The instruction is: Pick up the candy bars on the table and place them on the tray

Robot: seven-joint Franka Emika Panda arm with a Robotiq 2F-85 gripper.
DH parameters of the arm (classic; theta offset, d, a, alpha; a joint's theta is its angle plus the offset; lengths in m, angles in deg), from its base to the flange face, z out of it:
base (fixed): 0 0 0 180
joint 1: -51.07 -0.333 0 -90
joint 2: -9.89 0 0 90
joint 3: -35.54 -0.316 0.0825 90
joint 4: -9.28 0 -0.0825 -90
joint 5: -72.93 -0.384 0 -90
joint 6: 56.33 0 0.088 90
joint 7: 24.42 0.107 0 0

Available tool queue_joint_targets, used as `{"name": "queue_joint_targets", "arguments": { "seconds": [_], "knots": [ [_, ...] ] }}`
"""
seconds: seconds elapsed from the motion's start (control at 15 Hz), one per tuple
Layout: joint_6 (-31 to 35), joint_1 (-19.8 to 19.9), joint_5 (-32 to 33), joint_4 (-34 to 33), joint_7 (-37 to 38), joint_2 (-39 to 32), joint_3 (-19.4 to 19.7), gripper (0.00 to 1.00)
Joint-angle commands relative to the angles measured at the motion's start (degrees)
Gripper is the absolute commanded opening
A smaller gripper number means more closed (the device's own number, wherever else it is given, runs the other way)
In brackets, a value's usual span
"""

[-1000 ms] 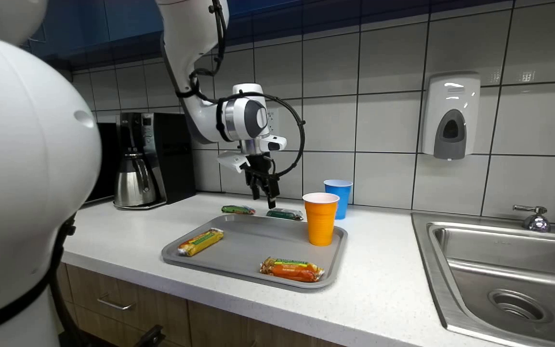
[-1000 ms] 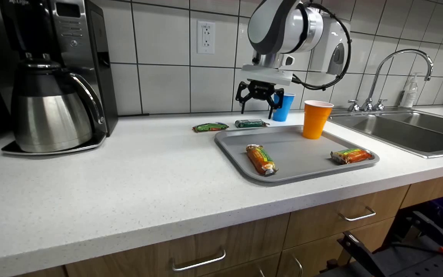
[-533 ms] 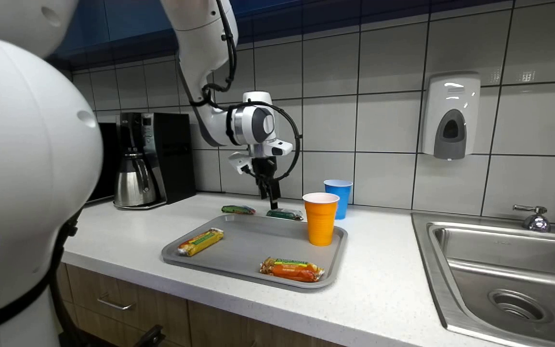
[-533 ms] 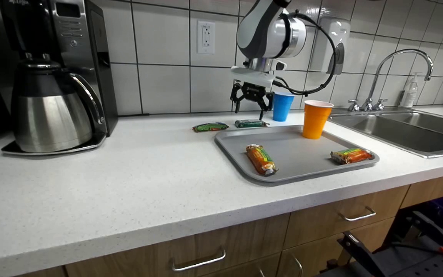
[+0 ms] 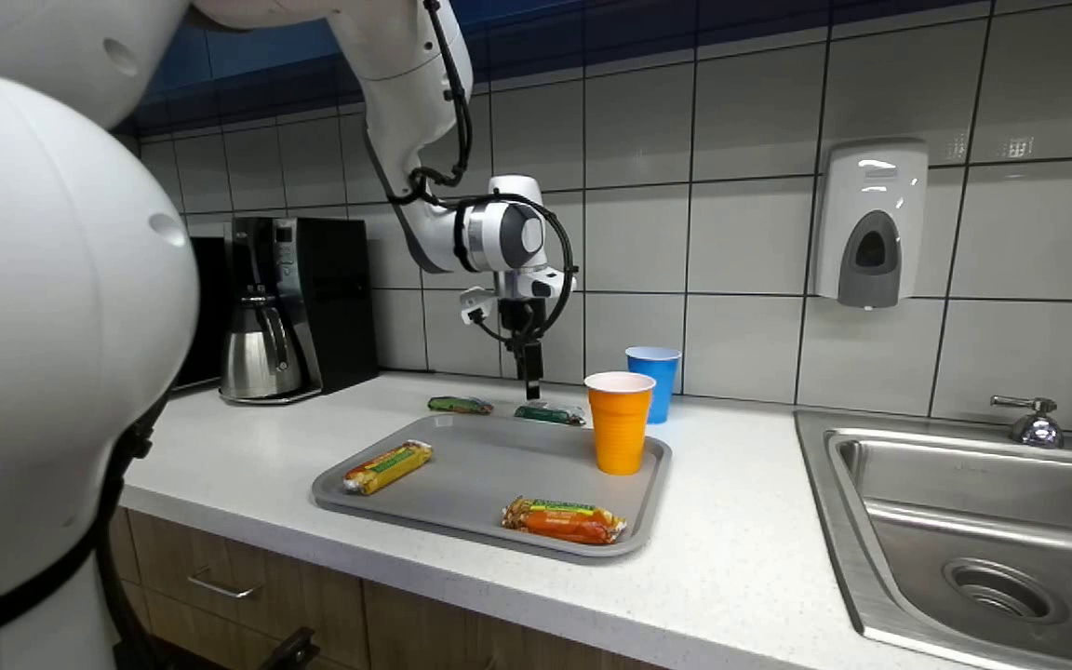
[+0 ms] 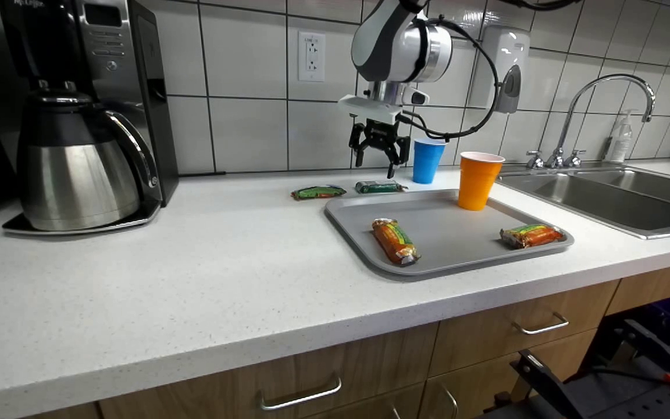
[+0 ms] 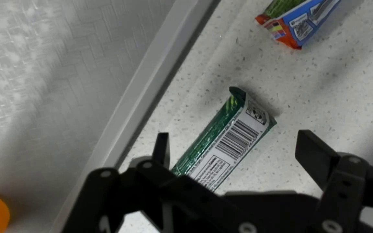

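My gripper (image 7: 233, 139) is open and empty, above a dark green candy bar (image 7: 225, 142) on the table (image 6: 195, 279). In the wrist view this bar lies slantwise between the fingers, its near end hidden behind the left finger. It shows below the gripper (image 6: 376, 167) in both exterior views (image 6: 379, 187) (image 5: 551, 413). A second green bar (image 6: 319, 192) lies beside it on the table, and its red-and-blue end shows in the wrist view (image 7: 296, 26). The yellow-orange bar (image 5: 388, 467) lies on the grey tray (image 5: 480, 456), whose rim (image 7: 151, 64) runs beside the dark green bar.
An orange cup (image 5: 620, 423) and an orange-red packet (image 5: 564, 521) are on the tray. A blue cup (image 6: 428, 162) stands behind it, near the tiled wall. A coffee maker (image 6: 79, 157) stands at the counter's far end, and a steel sink (image 5: 824, 521) lies on the opposite side.
My open gripper has turned about its vertical axis and shifted sideways, now over the dark green bar. It stayed at about the same height in the last half second. The bars, tray and cups have not moved.
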Motion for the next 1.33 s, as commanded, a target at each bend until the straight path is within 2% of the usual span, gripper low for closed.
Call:
{"name": "queue_joint_targets", "arguments": {
  "seconds": [0.0, 0.6, 1.27],
  "knots": [
    [-3.9, 0.28, -0.87, -4.68, 4.61, -2.44, 1.01, 1.0],
    [-3.11, 0.99, -1.67, -8.11, 13.82, -6.4, 1.78, 1.0],
    [-2.0, 0.87, -1.59, -10.11, 19.03, -8.74, 1.64, 1.0]
  ]
}}
